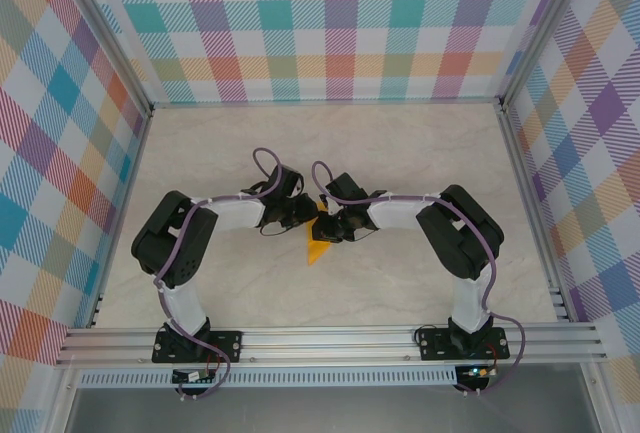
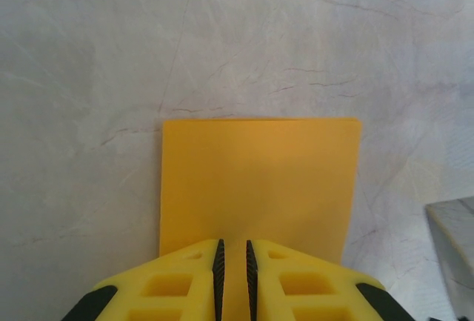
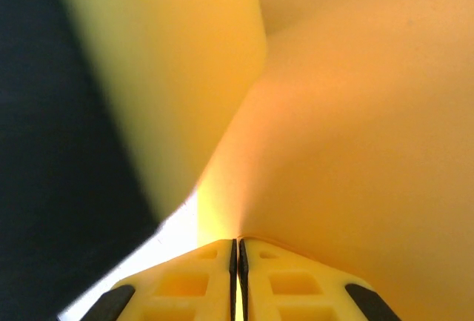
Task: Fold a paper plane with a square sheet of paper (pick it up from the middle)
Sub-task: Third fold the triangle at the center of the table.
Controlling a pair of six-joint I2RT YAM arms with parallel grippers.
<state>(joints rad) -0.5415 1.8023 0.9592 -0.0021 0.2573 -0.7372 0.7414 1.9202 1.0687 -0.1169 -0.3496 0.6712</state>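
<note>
Both arms fold inward, left gripper (image 2: 233,260) and right gripper (image 3: 237,253) almost tip to tip, each right at the square sheet of paper (image 2: 259,180).

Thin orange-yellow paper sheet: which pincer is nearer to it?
Neither, it's a tie: both are right at the thin orange-yellow paper sheet. Left pincer is part open over one side, paper extending flat ahead of it. Right pincer grips it from the opposite side, paper bulging up ahead of it.

Bright, even light; faint shadows. Left wrist view sharp; right wrist view blurred, paper (image 3: 348,128) too close, glowing.
</note>
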